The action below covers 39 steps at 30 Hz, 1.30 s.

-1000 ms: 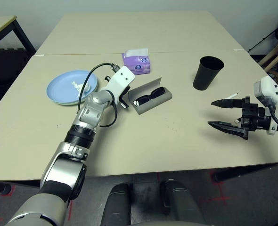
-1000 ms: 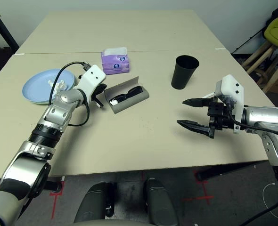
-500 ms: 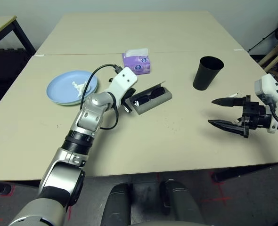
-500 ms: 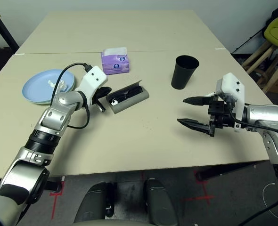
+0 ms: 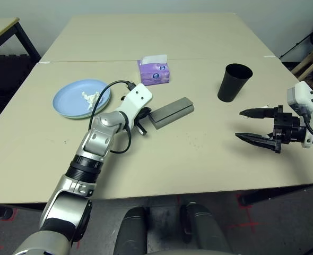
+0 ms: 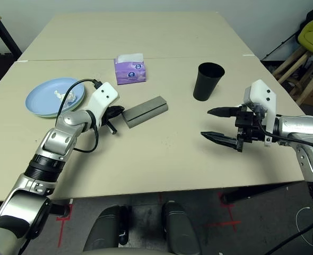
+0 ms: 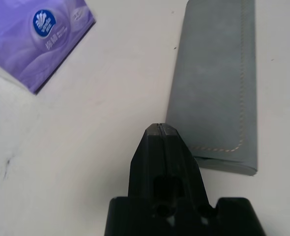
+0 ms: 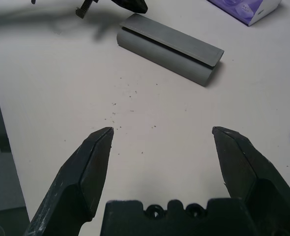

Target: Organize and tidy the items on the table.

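A grey glasses case (image 5: 171,111) lies closed near the middle of the table (image 5: 162,159). My left gripper (image 5: 141,116) is shut with nothing in it, its tips just off the case's left end (image 7: 216,83). To the left is a light blue plate (image 5: 77,101) holding a crumpled white paper wad (image 5: 90,96). A black cup (image 5: 233,82) stands upright at the right. My right gripper (image 5: 238,124) hovers open over the table's right side, in front of the cup, with nothing between its fingers (image 8: 98,152).
A purple tissue pack (image 5: 155,70) lies behind the case, near the seam. A black-framed table (image 5: 0,26) stands at the far left and wooden stools (image 6: 305,58) at the right. Bare tabletop stretches between the case and my right gripper.
The glasses case's lid has dropped shut over the sunglasses. My left gripper has drawn back a little to the case's left end. The right gripper has barely moved.
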Motion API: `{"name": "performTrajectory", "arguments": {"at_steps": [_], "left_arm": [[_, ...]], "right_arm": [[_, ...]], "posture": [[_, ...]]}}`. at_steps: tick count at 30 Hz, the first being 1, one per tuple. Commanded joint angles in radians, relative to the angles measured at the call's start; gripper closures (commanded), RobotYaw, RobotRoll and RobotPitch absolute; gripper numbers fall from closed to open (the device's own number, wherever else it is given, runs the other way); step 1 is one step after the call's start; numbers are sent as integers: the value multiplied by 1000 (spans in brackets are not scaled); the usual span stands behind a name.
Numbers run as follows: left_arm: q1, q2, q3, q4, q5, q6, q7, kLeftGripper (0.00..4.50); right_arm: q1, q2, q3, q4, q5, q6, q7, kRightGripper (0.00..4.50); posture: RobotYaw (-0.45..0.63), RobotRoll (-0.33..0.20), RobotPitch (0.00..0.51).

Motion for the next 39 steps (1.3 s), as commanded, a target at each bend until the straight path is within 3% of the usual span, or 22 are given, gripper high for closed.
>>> {"name": "performTrajectory", "arguments": {"at_steps": [1,7,19,22,28,34,39], "left_arm": [[36,-7,-28,-71,-23,41,-25,4465],[77,-12,-48,-150,-33,92,-28,4465],[78,-3,-48,-140,-39,96,-20,4465],[64,-18,-15,-148,-80,135,-28,4465],[16,-34,86,-220,-244,194,-89,2402],[-60,-13,188,-233,-376,266,-109,18],[-84,70,218,-290,-466,319,-166,18]], "right_arm": [[4,-14,2,4,-7,-9,9,0],[-3,-12,6,12,-15,-12,11,0],[-13,-9,15,18,-27,-16,17,0],[-10,-10,14,15,-27,-15,17,0],[-11,-9,15,18,-28,-19,18,0],[-18,-7,18,25,-32,-26,22,0],[-33,-1,25,41,-40,-34,26,0]], "posture": [[-77,0,106],[-74,0,104],[-68,0,105],[-68,0,102],[-67,0,95],[-61,0,90],[-53,0,85]]}}
